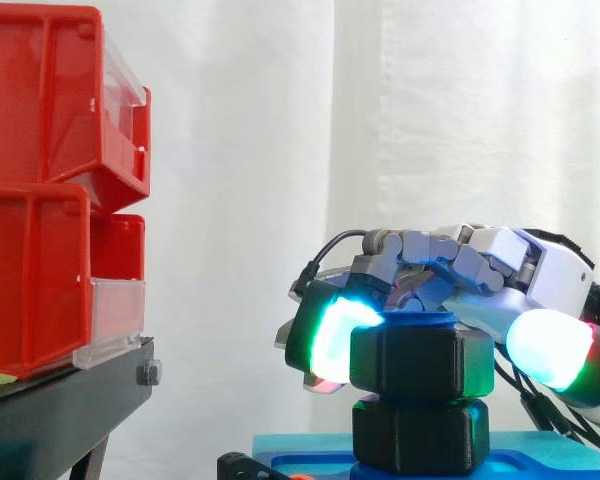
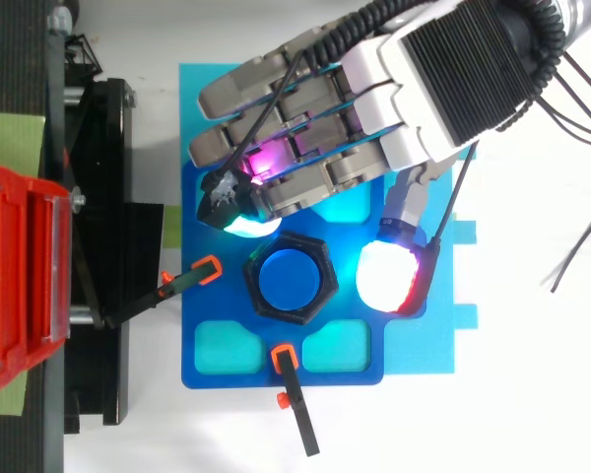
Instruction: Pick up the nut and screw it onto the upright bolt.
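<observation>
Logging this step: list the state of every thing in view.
nut, on the bolt, level, bolt tip showing above it.
bolt, upright on the blue plate.
hand, arched over the nut; hold unclear.
red bins, stacked on the black stand.

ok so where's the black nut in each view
side view: nut sits low, right of centre, stacked above a second black hexagon.
top view: it is the black hexagonal ring at the centre of the picture.
shared landmark: the blue bolt end showing through its hole, beside the hand.
</observation>
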`<state>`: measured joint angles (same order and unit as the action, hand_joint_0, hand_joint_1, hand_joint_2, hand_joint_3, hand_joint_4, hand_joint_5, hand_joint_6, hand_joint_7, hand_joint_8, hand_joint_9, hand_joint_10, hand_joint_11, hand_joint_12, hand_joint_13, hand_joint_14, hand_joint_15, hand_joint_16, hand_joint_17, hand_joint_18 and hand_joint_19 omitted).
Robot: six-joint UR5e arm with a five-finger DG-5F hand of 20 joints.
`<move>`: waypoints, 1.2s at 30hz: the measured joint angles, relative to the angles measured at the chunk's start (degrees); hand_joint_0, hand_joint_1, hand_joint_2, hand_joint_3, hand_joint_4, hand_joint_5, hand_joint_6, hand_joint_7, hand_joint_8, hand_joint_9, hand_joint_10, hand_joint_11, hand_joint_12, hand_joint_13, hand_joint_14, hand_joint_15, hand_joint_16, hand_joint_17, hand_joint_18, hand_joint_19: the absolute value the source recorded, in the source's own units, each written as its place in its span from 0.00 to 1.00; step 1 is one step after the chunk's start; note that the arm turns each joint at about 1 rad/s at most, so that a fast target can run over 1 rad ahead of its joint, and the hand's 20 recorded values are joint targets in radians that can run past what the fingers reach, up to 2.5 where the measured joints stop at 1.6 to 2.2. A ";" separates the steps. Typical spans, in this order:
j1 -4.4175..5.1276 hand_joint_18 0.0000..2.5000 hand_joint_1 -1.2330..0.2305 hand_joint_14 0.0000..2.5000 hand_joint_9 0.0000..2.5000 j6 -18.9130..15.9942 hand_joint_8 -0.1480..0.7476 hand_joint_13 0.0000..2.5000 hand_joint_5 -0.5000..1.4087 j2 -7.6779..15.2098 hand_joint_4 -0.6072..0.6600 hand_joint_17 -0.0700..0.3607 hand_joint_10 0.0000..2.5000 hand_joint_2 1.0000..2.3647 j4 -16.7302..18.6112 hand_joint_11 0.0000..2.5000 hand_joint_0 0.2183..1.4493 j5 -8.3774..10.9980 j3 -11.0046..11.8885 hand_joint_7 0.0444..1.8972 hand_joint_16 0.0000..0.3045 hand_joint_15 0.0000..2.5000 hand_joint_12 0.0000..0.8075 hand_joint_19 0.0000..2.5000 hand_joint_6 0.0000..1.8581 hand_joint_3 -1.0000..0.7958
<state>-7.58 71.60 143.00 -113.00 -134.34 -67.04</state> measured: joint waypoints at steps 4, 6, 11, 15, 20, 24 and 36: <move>-0.22 0.24 0.73 0.00 0.38 -0.33 0.44 0.31 0.27 0.00 0.65 0.34 0.00 0.00 0.52 0.00 0.16 -0.48 0.08 0.61 0.11 0.00 0.28 0.06 0.27 0.28; -0.28 0.24 0.73 0.00 0.39 -0.42 0.44 0.32 0.27 0.00 0.64 0.34 0.00 0.00 0.61 0.00 0.16 -0.59 0.12 0.61 0.11 0.00 0.27 0.06 0.27 0.28; -0.39 0.27 0.74 0.00 0.43 -0.55 0.44 0.34 0.29 0.00 0.60 0.32 0.00 0.00 0.66 0.00 0.17 -0.88 0.45 0.66 0.10 0.00 0.24 0.06 0.27 0.28; -0.49 0.29 0.74 0.00 0.46 -0.92 0.44 0.36 0.30 0.00 0.60 0.31 0.00 0.00 0.67 0.00 0.18 -1.34 0.81 0.71 0.09 0.00 0.23 0.06 0.27 0.28; -0.65 0.28 0.74 0.00 0.44 -1.73 0.44 0.36 0.27 0.00 0.62 0.31 0.00 0.00 0.67 0.00 0.19 -1.53 1.26 0.62 0.09 0.00 0.23 0.07 0.27 0.28; -0.74 0.27 0.74 0.00 0.42 -2.39 0.43 0.34 0.25 0.00 0.68 0.32 0.00 0.00 0.67 0.00 0.19 -1.84 1.72 0.50 0.10 0.00 0.24 0.07 0.27 0.28; 0.62 0.24 0.75 0.00 0.39 -3.28 0.40 0.32 0.23 0.00 0.64 0.32 0.00 0.00 0.57 0.00 0.19 -1.69 3.02 0.38 0.10 0.00 0.24 0.07 0.27 0.28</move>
<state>-6.97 68.32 143.00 -112.43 -136.02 -64.01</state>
